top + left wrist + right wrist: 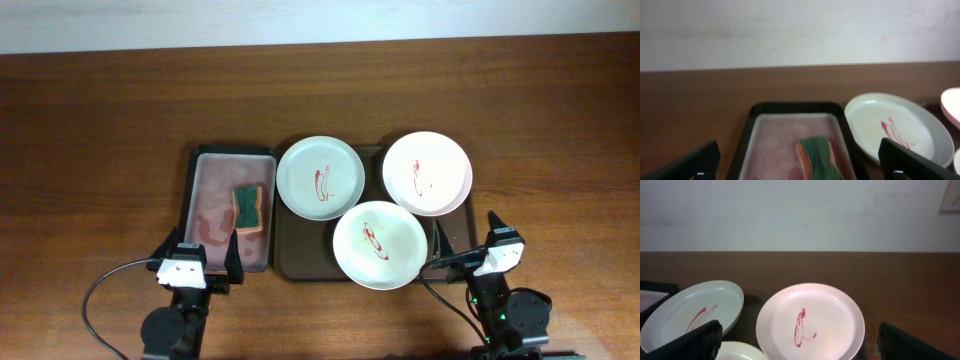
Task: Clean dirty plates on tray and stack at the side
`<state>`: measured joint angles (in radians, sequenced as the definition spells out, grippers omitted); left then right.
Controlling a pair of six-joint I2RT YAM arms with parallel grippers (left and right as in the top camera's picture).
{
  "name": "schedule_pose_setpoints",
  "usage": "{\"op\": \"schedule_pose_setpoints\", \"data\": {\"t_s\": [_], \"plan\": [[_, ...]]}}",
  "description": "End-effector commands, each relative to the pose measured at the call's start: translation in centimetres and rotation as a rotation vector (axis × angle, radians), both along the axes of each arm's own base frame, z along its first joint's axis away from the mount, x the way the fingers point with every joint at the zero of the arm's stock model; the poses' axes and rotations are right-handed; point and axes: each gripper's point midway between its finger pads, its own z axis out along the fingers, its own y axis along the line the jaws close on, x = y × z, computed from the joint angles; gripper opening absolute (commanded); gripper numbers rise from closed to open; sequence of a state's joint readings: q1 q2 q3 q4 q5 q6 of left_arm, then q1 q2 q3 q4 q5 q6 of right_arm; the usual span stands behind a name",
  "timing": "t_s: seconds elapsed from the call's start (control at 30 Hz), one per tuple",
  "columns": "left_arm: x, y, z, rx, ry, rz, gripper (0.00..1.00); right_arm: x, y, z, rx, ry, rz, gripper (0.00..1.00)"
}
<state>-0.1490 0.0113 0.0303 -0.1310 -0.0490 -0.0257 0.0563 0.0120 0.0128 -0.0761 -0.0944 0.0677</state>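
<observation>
Left gripper (pixel 200 250) and right gripper (pixel 467 235) gape empty at the table's (pixel 100 120) front edge; I'd lower left squarely over the sponge (pixel 248 208).

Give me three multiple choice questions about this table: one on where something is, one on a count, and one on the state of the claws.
1. Where does the sponge lie? A on the bare tabletop; B in the smaller tray; C inside a bowl.
2. Of the mint plate, pinkish plate and white plate, how many show red sauce? A one; B two; C three.
3. How are the left claw and right claw? A both open, empty; B both shut; C one shut on the sponge.
Answers: B, it sits on that tray's pale floor; C, each has a red streak; A, the fingers of both stand apart with nothing between.
</observation>
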Motion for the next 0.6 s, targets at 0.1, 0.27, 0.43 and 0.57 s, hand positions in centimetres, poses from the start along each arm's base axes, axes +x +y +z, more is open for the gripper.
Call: {"op": "schedule_pose_setpoints", "data": {"t_s": [0.1,0.27,0.43,0.57], "plan": [[-0.6,0.2,0.7,0.029,0.124,0.000,0.99,-0.6,0.2,-0.4,0.036,0.159,0.004,0.99],[0.7,0.0,1.4,0.054,0.294,-0.001,0.99,-0.4,0.4,1.2,0.026,0.341,0.008,0.98],[2.4,-0.3,2.8,0.080,0.477,-0.002,0.99,-0.2,0.5,4.3,0.015,0.555,0.008,0.99],[2.9,-0.3,2.8,0.104,0.651,-0.004,0.99,-0.3,0.9,7.0,0.013,0.775,0.025,0.99]]}}
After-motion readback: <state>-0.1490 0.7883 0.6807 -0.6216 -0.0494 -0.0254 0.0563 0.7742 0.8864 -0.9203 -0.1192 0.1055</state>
